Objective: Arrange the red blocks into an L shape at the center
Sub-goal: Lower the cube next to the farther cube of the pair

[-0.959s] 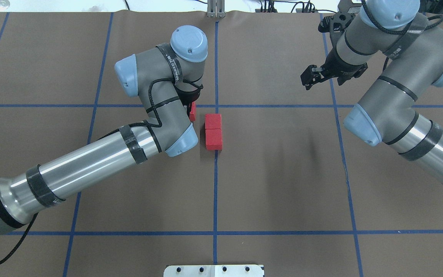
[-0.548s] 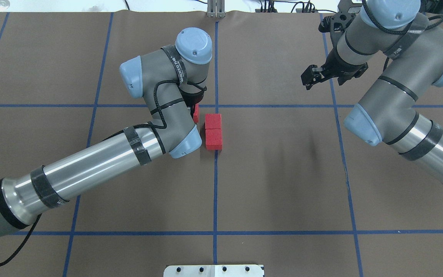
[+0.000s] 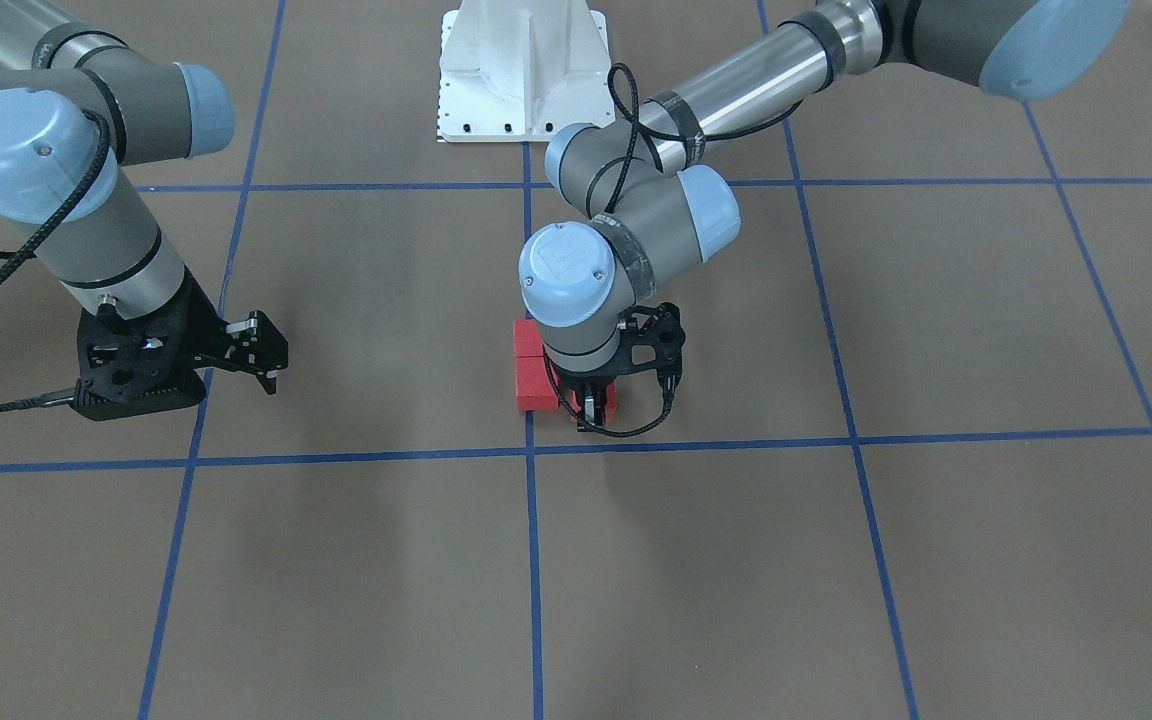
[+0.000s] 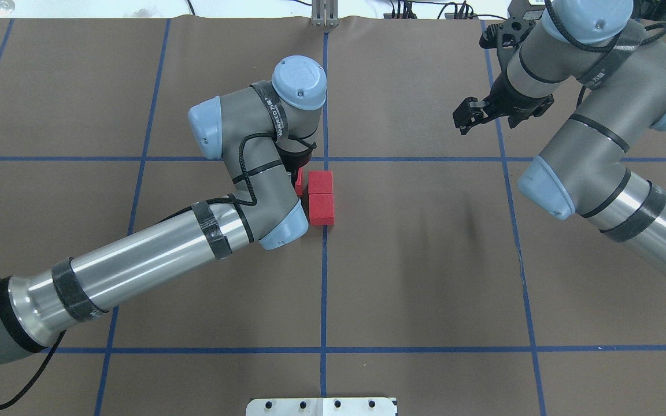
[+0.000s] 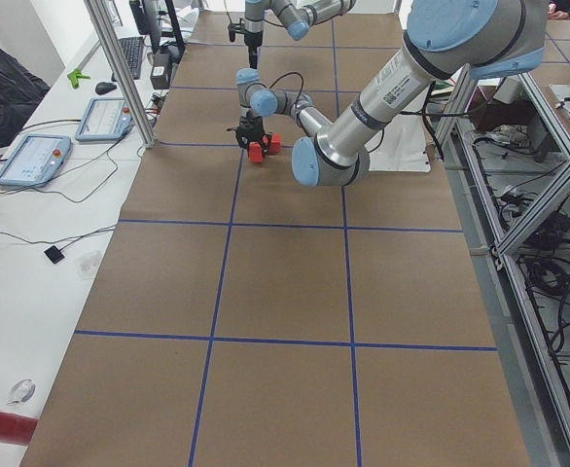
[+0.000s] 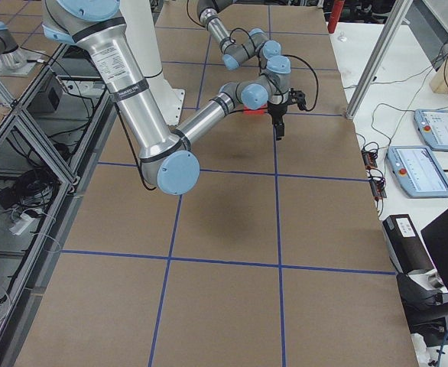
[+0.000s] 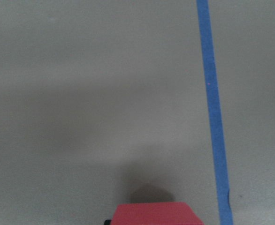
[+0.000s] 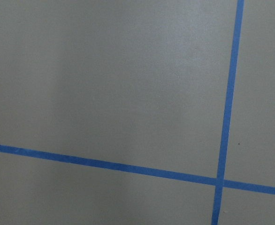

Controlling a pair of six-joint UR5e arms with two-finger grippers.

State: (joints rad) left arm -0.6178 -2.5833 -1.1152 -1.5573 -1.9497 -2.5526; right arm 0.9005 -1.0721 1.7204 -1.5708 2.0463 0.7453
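Left arm has brought the third red block [image 4: 298, 180] nearer the pair.
Left gripper [image 3: 588, 412], clamped on it, sits at 9 o'clock of two touching red blocks [image 4: 321, 196] by the center line [image 4: 324, 277]. Its wrist hides the grip overhead, but the front view shows it. Right gripper [image 4: 473, 114] hangs with fingers apart at 2 o'clock.

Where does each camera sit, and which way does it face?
Front-facing: across the table, facing the robot, steeply down; left arm on view's right, right arm on its left.
Overhead: behind the robot, looking forward-down; both arms, left entering left.
Exterior left: table's end, along it; left arm near.
Exterior right: opposite end; right arm near.
Left wrist: downward at table; held block at bottom edge, no arm.
Right wrist: downward at a tape crossing; no arm.
Shared: front-facing and overhead both show the red blocks at the center line.
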